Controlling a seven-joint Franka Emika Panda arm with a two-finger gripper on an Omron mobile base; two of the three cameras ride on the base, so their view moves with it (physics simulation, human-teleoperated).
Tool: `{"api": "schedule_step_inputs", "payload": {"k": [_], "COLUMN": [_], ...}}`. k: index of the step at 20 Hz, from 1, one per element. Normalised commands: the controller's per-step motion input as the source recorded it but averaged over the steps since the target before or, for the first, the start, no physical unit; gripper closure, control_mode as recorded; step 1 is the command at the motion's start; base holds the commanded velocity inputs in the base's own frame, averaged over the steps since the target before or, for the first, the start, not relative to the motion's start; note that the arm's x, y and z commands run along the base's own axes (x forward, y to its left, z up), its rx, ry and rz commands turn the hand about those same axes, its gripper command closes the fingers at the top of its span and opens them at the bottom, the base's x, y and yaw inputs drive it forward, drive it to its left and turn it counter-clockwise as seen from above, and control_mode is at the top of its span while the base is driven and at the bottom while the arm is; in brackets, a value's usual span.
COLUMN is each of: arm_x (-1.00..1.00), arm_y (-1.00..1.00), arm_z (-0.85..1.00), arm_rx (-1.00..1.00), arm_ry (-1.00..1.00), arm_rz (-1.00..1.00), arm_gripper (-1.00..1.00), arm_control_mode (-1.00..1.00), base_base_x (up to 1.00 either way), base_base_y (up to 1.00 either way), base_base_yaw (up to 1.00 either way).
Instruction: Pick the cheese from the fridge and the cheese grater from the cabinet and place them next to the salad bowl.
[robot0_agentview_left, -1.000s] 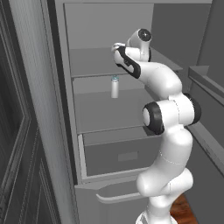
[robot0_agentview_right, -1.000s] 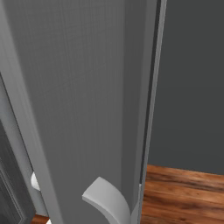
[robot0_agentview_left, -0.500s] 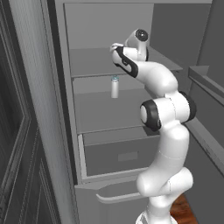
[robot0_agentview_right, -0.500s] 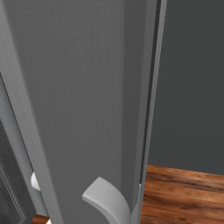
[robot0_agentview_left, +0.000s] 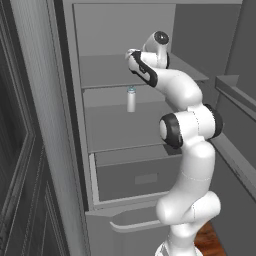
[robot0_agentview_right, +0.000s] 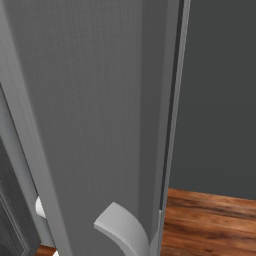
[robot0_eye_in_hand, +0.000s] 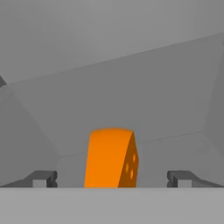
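The fridge (robot0_agentview_left: 80, 125) stands open, with pale grey shelves and a drawer low down. On its upper shelf sits the cheese (robot0_eye_in_hand: 111, 158), a bright orange wedge that fills the lower middle of the hand view. My gripper (robot0_eye_in_hand: 111, 178) is open, one dark fingertip on each side of the wedge and well apart from it. From the left base view, my hand (robot0_agentview_left: 134, 59) reaches over the upper shelf and hides the cheese. The cheese grater, the cabinet and the salad bowl are out of view.
A small white bottle (robot0_agentview_left: 131, 99) stands on the middle shelf below my hand. The drawer (robot0_agentview_left: 135, 175) is at the bottom. The open fridge door (robot0_agentview_right: 100, 125) with its curved handle (robot0_agentview_right: 120, 232) blocks the right base view; wood floor (robot0_agentview_right: 210, 220) lies beyond.
The hand has edged a little left and deeper over the upper shelf. The gripper has stayed open.
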Motion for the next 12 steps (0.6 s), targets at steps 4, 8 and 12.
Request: {"api": "schedule_step_inputs", "payload": {"k": [4,8,12], "arm_x": [0.01,0.00,0.01], "arm_y": [0.00,0.00,0.00], "arm_z": [-0.22,-0.24,-0.23], "arm_rx": [0.00,0.00,0.00], "arm_ry": [0.05,0.02,0.00], "arm_rz": [0.00,0.00,0.00], "arm_gripper": [-1.00,-1.00,1.00], "arm_control_mode": [-1.00,-1.00,-1.00], "base_base_x": [0.00,0.00,0.00], "base_base_y": [0.00,0.00,0.00], "base_base_yaw": [0.00,0.00,0.00]}}
